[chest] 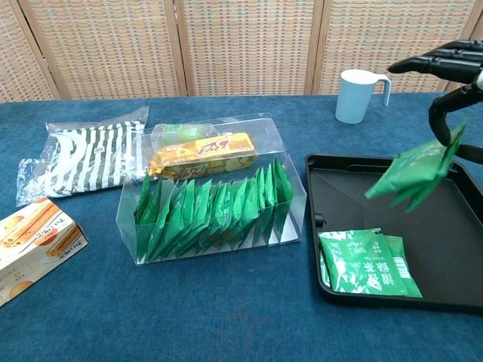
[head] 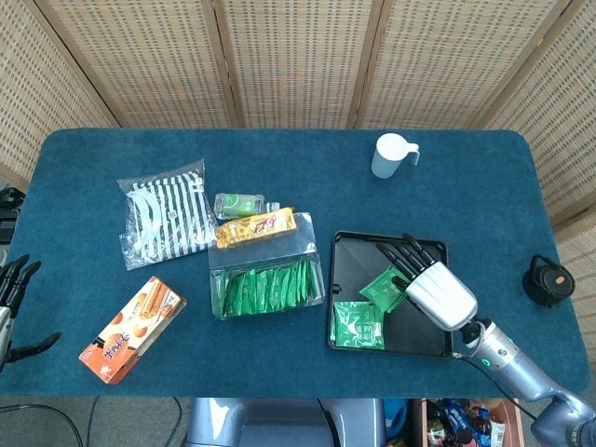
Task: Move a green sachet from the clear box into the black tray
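My right hand [head: 435, 290] [chest: 451, 79] hangs over the black tray [head: 386, 237] [chest: 377, 159] and pinches a green sachet [head: 384, 287] [chest: 415, 172], which dangles tilted well above the tray's floor. Other green sachets [head: 358, 324] [chest: 366, 262] lie flat in the tray's near left corner. Left of the tray stands the clear box [head: 216, 279] [chest: 219, 249] with a row of several green sachets [head: 270, 289] [chest: 211, 211] upright in it. My left hand [head: 14, 303] shows at the far left edge, fingers apart and holding nothing.
A yellow snack bar [head: 256, 226] [chest: 200, 153] and a small green pack [head: 238, 204] lie behind the box. A striped bag [head: 166, 214] [chest: 83, 158] and a biscuit box [head: 132, 329] [chest: 34, 245] lie left. A white mug [head: 392, 155] [chest: 361, 96] stands behind the tray.
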{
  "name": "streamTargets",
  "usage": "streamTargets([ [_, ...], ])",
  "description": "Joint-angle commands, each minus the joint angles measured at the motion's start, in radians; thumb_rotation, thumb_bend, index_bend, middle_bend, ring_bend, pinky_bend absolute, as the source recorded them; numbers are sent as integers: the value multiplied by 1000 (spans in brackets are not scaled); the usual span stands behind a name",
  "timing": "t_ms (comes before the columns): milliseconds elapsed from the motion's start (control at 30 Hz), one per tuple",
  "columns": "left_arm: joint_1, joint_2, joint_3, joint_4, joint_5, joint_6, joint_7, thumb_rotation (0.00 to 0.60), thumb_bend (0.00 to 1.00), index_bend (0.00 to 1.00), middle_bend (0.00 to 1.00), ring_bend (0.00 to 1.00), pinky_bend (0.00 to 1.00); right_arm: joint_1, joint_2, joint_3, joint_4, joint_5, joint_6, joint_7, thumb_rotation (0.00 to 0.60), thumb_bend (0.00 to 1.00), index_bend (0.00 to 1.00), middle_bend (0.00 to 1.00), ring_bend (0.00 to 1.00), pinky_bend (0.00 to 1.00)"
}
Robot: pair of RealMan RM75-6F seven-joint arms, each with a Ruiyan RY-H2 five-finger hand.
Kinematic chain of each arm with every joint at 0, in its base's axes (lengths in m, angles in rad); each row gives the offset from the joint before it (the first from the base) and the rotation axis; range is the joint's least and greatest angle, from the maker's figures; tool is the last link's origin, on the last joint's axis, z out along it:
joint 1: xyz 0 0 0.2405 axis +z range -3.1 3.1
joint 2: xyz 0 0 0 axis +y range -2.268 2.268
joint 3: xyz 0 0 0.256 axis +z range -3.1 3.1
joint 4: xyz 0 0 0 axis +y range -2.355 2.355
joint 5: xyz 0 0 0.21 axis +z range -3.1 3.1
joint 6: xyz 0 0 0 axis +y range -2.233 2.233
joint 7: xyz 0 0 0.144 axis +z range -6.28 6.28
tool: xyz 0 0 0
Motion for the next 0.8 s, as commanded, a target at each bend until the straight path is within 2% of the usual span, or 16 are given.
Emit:
streamTargets([
  [33, -1, 0, -1, 1, -3, -2, -1, 600, 95, 0, 0, 0, 0, -52, -3, 39, -30, 92, 13, -104, 600, 110, 77, 0, 16, 111],
  [67, -2, 0, -2, 2, -4, -4, -2, 600, 95, 0, 0, 0, 0, -72, -2, 57, -49, 120, 35, -123, 600, 44, 19, 0, 10, 107],
  [100, -2, 0, -2, 3, -6, -6, -2, 600, 95, 0, 0, 0, 0, -91, 1, 70, -67, 141, 60, -125, 600, 20, 3, 0, 6, 101],
  [267, -3, -1, -4, 4, -10, -8, -3, 600, 95, 0, 0, 0, 0, -163, 25, 100, -148, 190, 153, -71, 600, 0, 0, 0, 0, 49],
  [367, -1, -2, -3, 3, -3, 1, 2, 600, 95, 0, 0, 0, 0, -213, 42, 95, -216, 201, 199, -41, 600, 0, 0, 0, 0, 5],
  [500, 2, -3, -3, 5, 16, 20, 6, 600, 95, 0, 0, 0, 0, -293, -1, 71, -241, 181, 289, -54, 600, 0, 0, 0, 0, 0],
  [600, 11, -4, -5, 9, 29, 47, 8, 600, 95, 0, 0, 0, 0, -342, -29, 46, -254, 193, 306, -44, 600, 0, 0, 0, 0, 0],
  [800, 23, -16, -9, 17, 34, 75, 30, 600, 94, 0, 0, 0, 0, -390, -30, 29, -248, 200, 306, -49, 600, 0, 0, 0, 0, 0],
])
